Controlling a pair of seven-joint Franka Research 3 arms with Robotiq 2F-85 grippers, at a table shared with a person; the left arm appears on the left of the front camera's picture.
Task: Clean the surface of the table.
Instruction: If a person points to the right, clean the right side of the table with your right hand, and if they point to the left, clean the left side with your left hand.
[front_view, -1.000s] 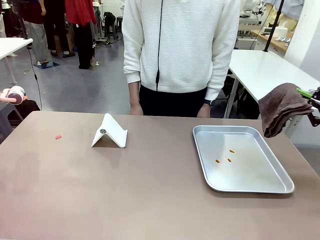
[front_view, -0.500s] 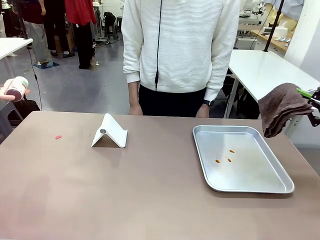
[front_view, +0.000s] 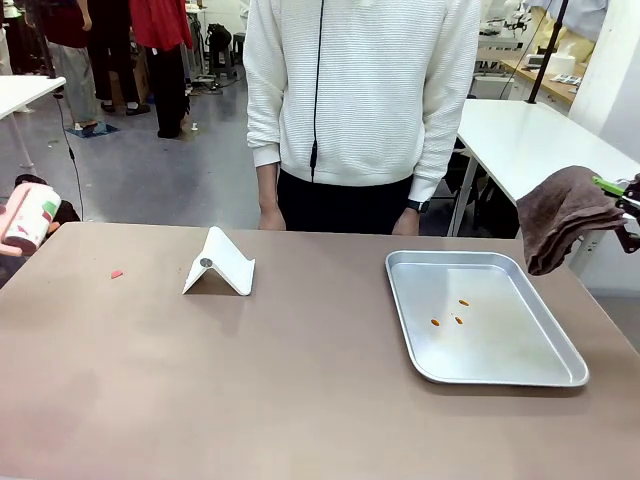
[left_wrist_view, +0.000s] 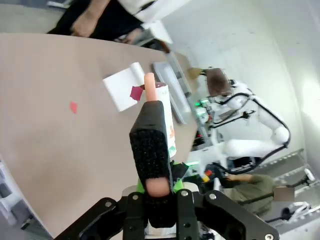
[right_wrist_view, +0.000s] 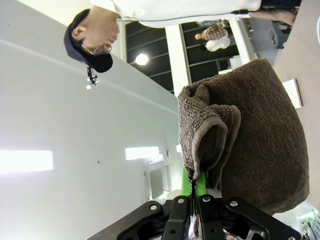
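My L hand (left_wrist_view: 160, 122) is clamped shut on a small white bottle (front_view: 28, 220) w/ pink top, held in the air at the bench's left edge. R hand (right_wrist_view: 196, 181) pinches a brown towel (front_view: 560, 215) btw its green pads, up by the bench's right end. The bench (front_view: 300, 400) spreads btw them. Its taupe top carries a silver tray (front_view: 520, 345) w/ three orange bits (front_view: 458, 320), a white folded stand (front_view: 222, 268) & a small red scrap (front_view: 117, 273). A person (front_view: 360, 90) stands at the far side.
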